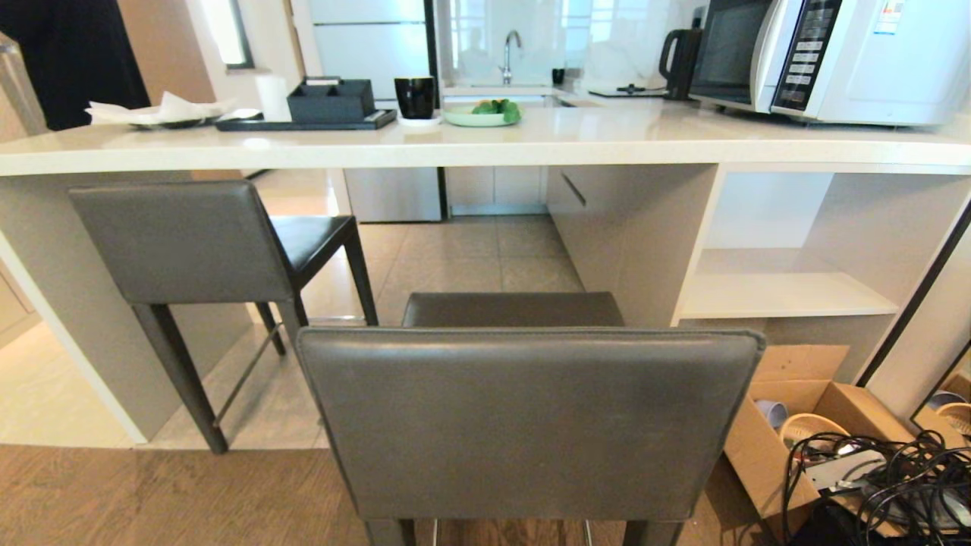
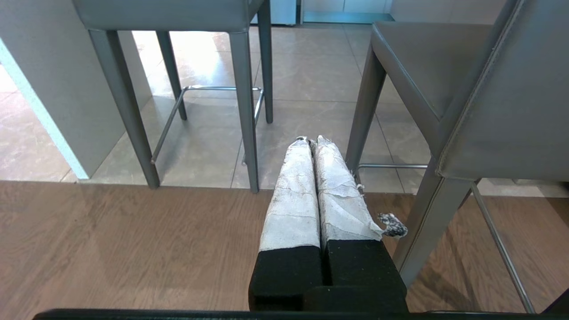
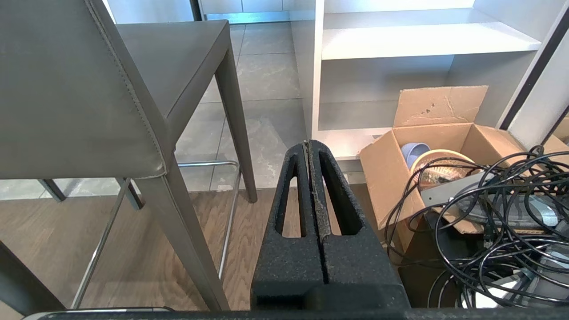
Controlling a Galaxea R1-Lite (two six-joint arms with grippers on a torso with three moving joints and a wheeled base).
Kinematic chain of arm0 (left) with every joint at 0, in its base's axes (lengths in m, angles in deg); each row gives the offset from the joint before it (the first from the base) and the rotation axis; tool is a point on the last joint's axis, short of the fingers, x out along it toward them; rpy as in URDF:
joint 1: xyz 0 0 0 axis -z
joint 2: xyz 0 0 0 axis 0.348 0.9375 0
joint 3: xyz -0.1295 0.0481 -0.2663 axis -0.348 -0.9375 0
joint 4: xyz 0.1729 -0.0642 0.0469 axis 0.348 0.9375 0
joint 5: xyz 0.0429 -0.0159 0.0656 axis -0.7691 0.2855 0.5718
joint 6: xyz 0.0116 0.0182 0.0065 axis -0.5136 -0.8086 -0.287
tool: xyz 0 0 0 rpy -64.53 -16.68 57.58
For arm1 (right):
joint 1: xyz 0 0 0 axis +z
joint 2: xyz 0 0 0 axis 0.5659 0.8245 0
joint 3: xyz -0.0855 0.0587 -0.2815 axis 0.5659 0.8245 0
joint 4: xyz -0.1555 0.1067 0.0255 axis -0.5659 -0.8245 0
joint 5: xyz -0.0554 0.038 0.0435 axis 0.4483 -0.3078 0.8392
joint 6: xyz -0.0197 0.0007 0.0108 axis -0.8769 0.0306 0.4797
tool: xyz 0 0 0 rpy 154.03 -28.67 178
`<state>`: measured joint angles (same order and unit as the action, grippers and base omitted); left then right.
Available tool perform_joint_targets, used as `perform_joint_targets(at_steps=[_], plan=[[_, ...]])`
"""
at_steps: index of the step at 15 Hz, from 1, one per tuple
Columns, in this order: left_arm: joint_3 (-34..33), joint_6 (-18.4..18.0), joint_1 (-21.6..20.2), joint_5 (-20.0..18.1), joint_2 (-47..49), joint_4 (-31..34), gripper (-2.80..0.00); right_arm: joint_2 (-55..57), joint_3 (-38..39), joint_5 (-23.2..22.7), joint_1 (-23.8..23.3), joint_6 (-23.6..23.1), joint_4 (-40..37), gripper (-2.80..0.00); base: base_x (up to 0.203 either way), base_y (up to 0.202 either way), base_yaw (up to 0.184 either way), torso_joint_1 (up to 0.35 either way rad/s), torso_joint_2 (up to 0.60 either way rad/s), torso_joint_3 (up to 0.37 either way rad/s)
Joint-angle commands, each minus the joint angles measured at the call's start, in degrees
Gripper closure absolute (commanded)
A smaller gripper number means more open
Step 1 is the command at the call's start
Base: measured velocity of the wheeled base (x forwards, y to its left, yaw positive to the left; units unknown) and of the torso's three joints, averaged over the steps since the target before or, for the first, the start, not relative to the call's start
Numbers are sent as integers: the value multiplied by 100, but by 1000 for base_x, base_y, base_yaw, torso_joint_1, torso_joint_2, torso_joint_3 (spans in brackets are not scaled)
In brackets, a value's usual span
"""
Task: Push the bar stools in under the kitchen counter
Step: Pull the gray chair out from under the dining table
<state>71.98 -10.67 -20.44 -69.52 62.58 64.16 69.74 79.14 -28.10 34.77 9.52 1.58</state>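
Two dark grey bar stools stand before the white kitchen counter (image 1: 485, 140). The near stool (image 1: 531, 421) is right in front of me, its backrest toward me and its seat short of the counter edge. The far stool (image 1: 178, 243) stands at the left, its seat partly under the slab. Neither arm shows in the head view. My left gripper (image 2: 311, 141) is shut and empty, low over the floor between the far stool's legs (image 2: 242, 111) and the near stool (image 2: 502, 102). To the right of the near stool (image 3: 75, 89), my right gripper (image 3: 307, 143) hangs shut and empty.
An open cardboard box (image 1: 789, 432) with bowls and a tangle of black cables (image 1: 887, 485) lie on the floor at the right. White shelves (image 1: 781, 296) fill the counter's right part. A microwave (image 1: 834, 57), kettle, cup, plate and tray stand on the counter.
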Motion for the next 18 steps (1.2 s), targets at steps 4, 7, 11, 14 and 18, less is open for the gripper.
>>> perform_joint_targets(at_steps=[4, 7, 11, 14, 18], plan=[[-3, 2, -1, 0, 9, -1, 0, 5, 9, 0, 5, 0, 3, 0, 0, 0, 0, 0, 0, 0], [5, 2, -1, 0, 9, -1, 0, 5, 9, 0, -1, 0, 3, 0, 0, 0, 0, 0, 0, 0], [-3, 2, -1, 0, 9, -1, 0, 5, 9, 0, 5, 0, 3, 0, -119, 0, -1, 3, 3, 0], [6, 2, -1, -1, 9, -1, 0, 5, 9, 0, 5, 0, 3, 0, -23, 0, -2, -1, 0, 1], [6, 2, -1, 0, 9, -1, 0, 5, 9, 0, 5, 0, 3, 0, 0, 0, 0, 0, 0, 0]])
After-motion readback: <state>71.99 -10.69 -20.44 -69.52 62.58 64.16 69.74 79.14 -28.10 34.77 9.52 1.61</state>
